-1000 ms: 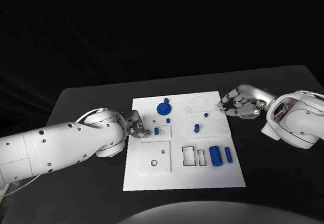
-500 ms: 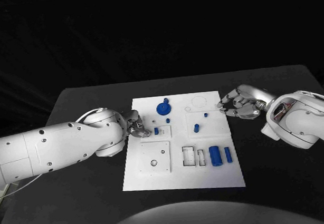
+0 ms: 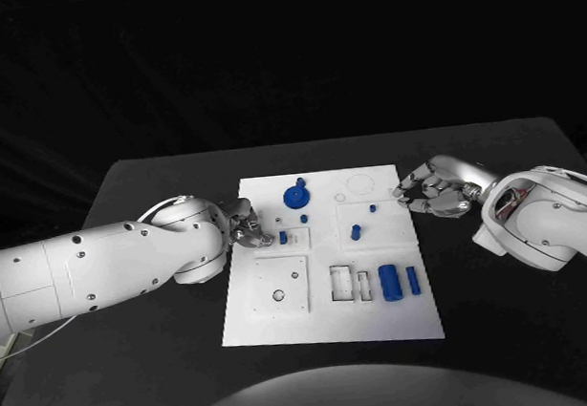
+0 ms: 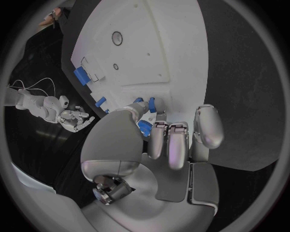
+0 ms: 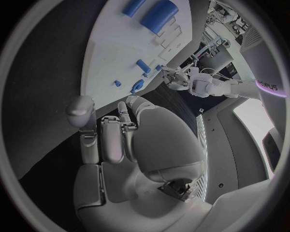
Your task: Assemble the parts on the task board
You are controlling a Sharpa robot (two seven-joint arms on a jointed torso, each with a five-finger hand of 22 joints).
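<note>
A: While the left hand (image 3: 246, 228) sits at the board's (image 3: 387, 321) left edge, its fingers look curled just left of a small blue part (image 4: 144, 127), going by the head view. Not counting that as grasping.

B: Agreed. Right hand (image 3: 431, 191)?

A: At the board's right edge, fingers curled in, nothing visible in them. Clenched, I'd say, though the palm side is hidden.

B: Where's the rest?

A: Blue knob (image 3: 298, 196) near the board's far end, small pegs (image 3: 356, 232) mid-board, two blue cylinders (image 3: 391, 282) by the slots at the near right. Board lies flat mid-tabletop (image 3: 156, 359).

B: Tips for the step?

A: Likely seating that part. Keep it upright over its hole, lower straight, don't let go until it sits flush. The right hand could brace the board if it slides.
</note>
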